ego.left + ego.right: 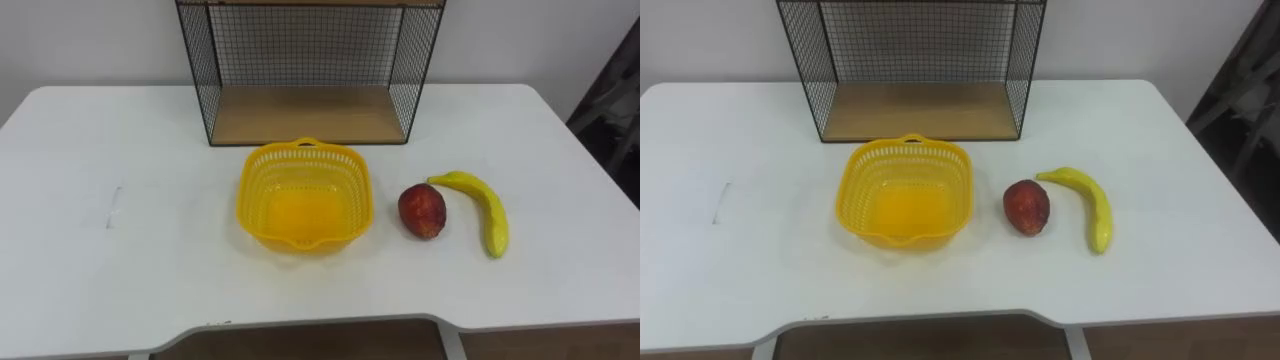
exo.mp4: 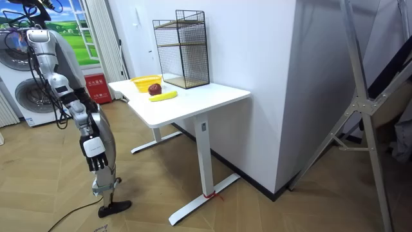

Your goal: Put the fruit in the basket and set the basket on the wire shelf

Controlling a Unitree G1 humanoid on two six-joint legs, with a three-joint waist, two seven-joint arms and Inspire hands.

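While our right hand (image 2: 95,158) hangs, fingers slack, far from the apple (image 1: 422,210), a hasty reach could roll it off the bench (image 1: 120,280).

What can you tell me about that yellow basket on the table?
The yellow basket looks like plastic: squarish with rounded corners, latticed walls, a solid-looking bottom and a small handle tab on its far rim. It stands upright and empty on the white table, just before the wire shelf, apart from it. A red fruit lies to its right, not touching.
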